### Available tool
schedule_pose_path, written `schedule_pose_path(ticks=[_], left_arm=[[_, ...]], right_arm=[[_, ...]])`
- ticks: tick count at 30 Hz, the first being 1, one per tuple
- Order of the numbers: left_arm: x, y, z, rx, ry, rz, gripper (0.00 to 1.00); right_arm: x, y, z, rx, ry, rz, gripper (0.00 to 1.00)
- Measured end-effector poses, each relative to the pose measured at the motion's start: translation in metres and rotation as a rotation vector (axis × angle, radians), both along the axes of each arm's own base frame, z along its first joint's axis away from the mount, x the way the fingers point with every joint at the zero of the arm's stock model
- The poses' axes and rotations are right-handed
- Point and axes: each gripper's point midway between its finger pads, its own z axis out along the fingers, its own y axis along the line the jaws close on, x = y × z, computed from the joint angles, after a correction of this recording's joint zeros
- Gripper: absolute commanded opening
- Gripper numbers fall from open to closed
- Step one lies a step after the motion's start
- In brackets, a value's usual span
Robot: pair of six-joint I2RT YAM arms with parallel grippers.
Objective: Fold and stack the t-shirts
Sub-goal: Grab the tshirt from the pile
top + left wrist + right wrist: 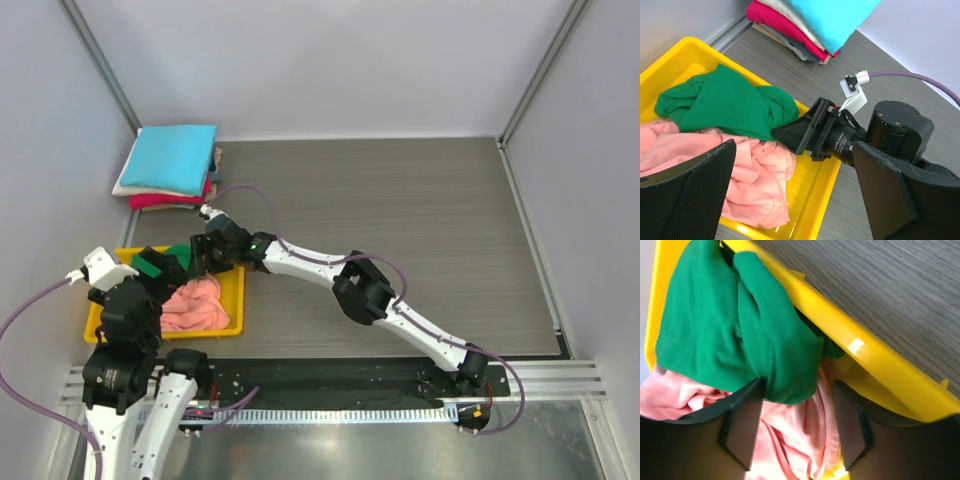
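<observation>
I see my right arm (370, 290) stretched across the table (400, 200) to the yellow tray (232, 300), the right gripper (195, 257) at the green shirt (178, 250). A pink shirt (195, 305) lies beside it. The stack of folded shirts (160, 200) sits far left, a blue shirt (172, 158) on top.

This is a robotics lab test cell, not a home or a shop: a wood-grain table (400, 190) is boxed in on three sides by plain pale wall panels (330, 60) joined by metal corner profiles (98, 60). Two white-and-black robot arms, the left arm (165, 400) and the right arm (300, 262), are bolted to an aluminium rail (560, 380) at the near edge, with purple cables (245, 187) looping loose. On the table are a yellow plastic tray (215, 332) and a stack of folded t-shirts (170, 160) in the far left corner.
</observation>
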Motion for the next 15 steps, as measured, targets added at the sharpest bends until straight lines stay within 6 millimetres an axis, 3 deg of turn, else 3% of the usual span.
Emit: schedule_pose_path(ticks=[1,3,4,7,10,15], left_arm=[[0.000,0.000,0.000,-0.001,0.000,-0.002,1.00],[0.000,-0.001,0.000,-0.001,0.000,-0.003,1.00],[0.000,-0.001,0.000,-0.001,0.000,-0.005,1.00],[0.000,-0.002,0.000,-0.001,0.001,-0.009,1.00],[0.000,-0.002,0.000,-0.001,0.002,-0.010,1.00],[0.000,-0.001,0.000,0.000,0.003,-0.005,1.00]], right_arm=[[0.000,0.001,-0.002,0.003,0.000,-0.003,0.50],[0.001,0.004,-0.004,0.012,-0.002,-0.012,0.41],[0.003,0.005,-0.003,0.021,-0.006,-0.020,0.29],[0.007,0.009,0.004,0.049,-0.024,-0.032,0.09],[0.010,0.014,0.010,0.077,-0.050,-0.039,0.01],[0.006,0.017,0.024,0.089,-0.100,-0.036,0.01]])
